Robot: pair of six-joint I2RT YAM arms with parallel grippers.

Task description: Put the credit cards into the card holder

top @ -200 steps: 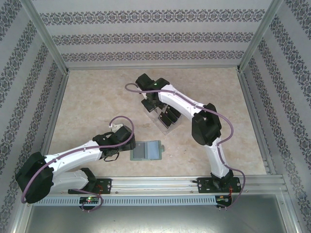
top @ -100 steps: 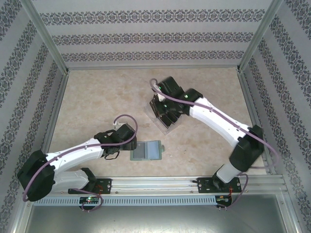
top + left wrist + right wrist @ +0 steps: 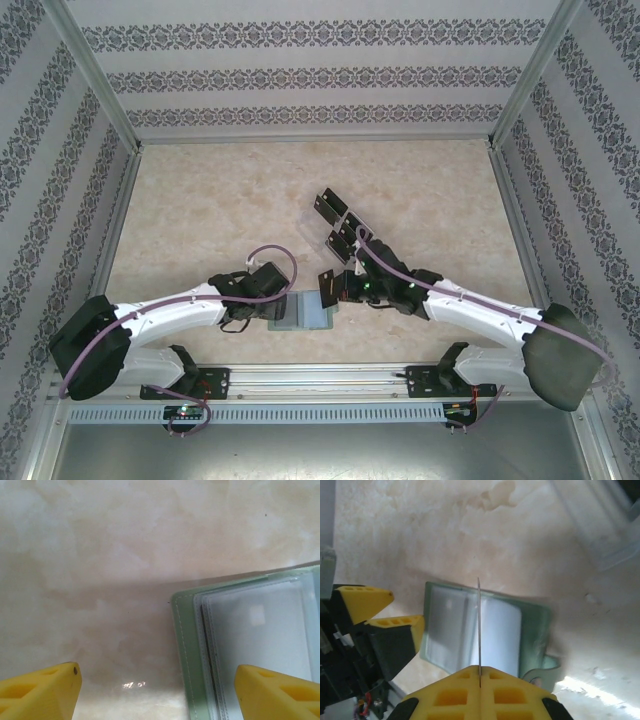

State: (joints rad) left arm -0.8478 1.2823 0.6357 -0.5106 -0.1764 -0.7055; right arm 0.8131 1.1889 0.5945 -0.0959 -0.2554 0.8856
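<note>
The grey-green card holder (image 3: 305, 312) lies open on the table near the front, its clear sleeves facing up (image 3: 495, 630). My right gripper (image 3: 334, 287) hovers just above its right half, shut (image 3: 480, 672) on one black credit card (image 3: 327, 283) that I see edge-on as a thin line (image 3: 479, 620). My left gripper (image 3: 266, 304) is low at the holder's left edge and open (image 3: 157, 692). One yellow finger (image 3: 277, 692) is over the sleeves and the other (image 3: 40, 690) over bare table, with the holder's stitched border (image 3: 182, 645) between them. More credit cards (image 3: 327, 208) stand in a clear tray.
The clear plastic tray (image 3: 350, 262) sits mid-table behind the holder, its corner visible (image 3: 600, 525). A metal rail (image 3: 320, 380) runs along the near edge. Patterned walls enclose the table on three sides.
My right arm swung from the clear tray down toward the front, carrying a card over the card holder. My left gripper edged right to the holder's left border.
</note>
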